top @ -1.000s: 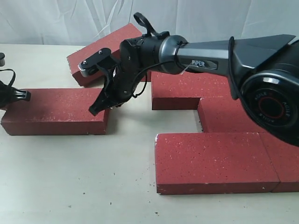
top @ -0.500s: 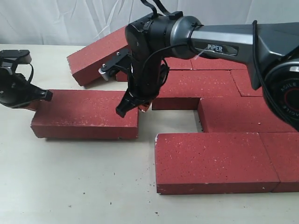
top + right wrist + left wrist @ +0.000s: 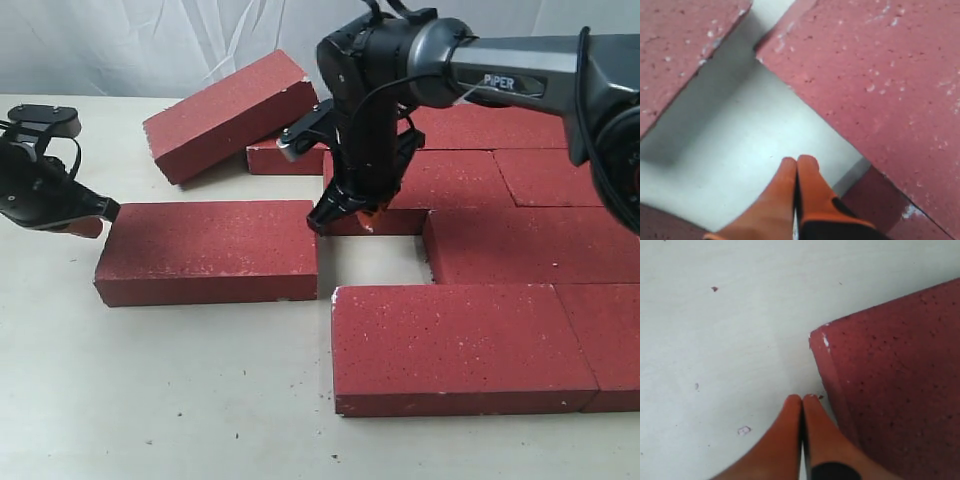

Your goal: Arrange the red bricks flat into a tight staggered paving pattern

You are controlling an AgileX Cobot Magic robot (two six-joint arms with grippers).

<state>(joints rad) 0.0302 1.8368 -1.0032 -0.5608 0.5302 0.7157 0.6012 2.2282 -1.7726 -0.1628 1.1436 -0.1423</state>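
Note:
One loose red brick (image 3: pixel 210 250) lies flat on the table, left of the paved group. My left gripper (image 3: pixel 88 222) is shut, its orange tips just short of that brick's left end; in the left wrist view the gripper (image 3: pixel 802 399) sits beside the brick's corner (image 3: pixel 890 380). My right gripper (image 3: pixel 342 217) is shut and empty, hanging over the gap right of the loose brick, by the edge of a paved brick (image 3: pixel 400 190). In the right wrist view this gripper (image 3: pixel 799 161) points at bare table between bricks (image 3: pixel 880 75). Several more bricks (image 3: pixel 460 345) lie flat at the right.
A tilted brick (image 3: pixel 230 112) leans on a flat one (image 3: pixel 280 158) at the back. A table-coloured gap (image 3: pixel 375 262) stays open between the loose brick and the paved bricks. White cloth hangs behind.
The loose brick has slid right toward the paved group, with the left gripper following at its left end. The right gripper has moved right, from the brick's right end to over the gap right of it.

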